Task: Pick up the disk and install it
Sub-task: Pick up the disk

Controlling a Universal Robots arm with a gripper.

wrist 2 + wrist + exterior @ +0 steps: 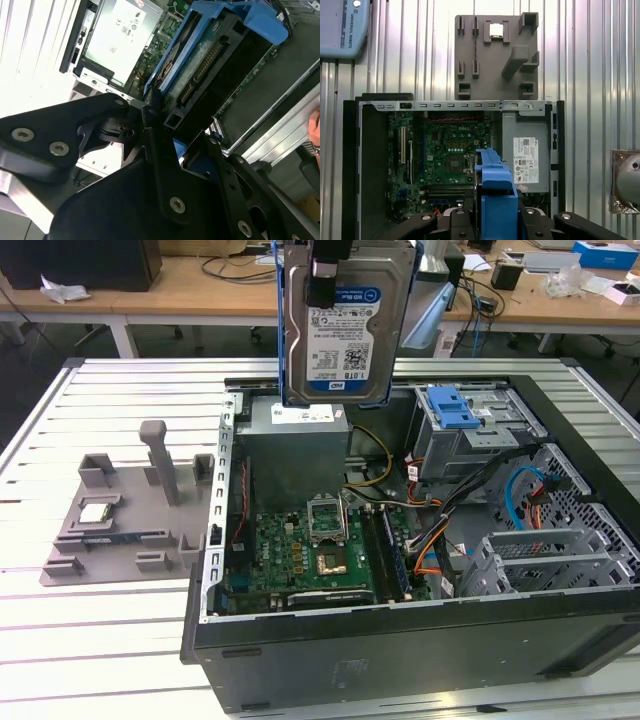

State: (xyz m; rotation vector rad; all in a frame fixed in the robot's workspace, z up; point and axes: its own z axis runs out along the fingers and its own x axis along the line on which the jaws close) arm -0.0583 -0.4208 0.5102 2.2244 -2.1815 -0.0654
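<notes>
Broadly, a ribbed aluminium surface (pixel 110 390) is shown carrying an open desktop computer case (pixel 400 660), which is laid on its side with the interior facing up. Just beside the case, toward the exterior view's left, a grey moulded fixture plate (pixel 120 540) is laid flat on the surface; the same plate is seen in the first wrist view (pixel 495 60).

Inside the case, a green motherboard (pixel 300 550) is mounted on the floor. A grey power supply (pixel 300 420) is set against the far wall, and its white label is seen in the first wrist view (pixel 525 160). A metal drive cage (pixel 480 445) bearing a blue plastic latch piece (pixel 455 408) is seated toward the exterior view's right.

The disk (pixel 345 330) is held upright in the air above the open case, clear of everything in it. Its white and blue label is turned toward the exterior camera. Its circuit-board side and connector are shown in the second wrist view (pixel 215 65), and its blue frame in the first wrist view (pixel 495 200).

The pincer (pixel 322 275) is closed on the upper end of the disk, with black fingers set on either side of the blue frame (pixel 496 220).

A small square silver chip (pixel 97 512) is seated in a recess of the fixture plate.
</notes>
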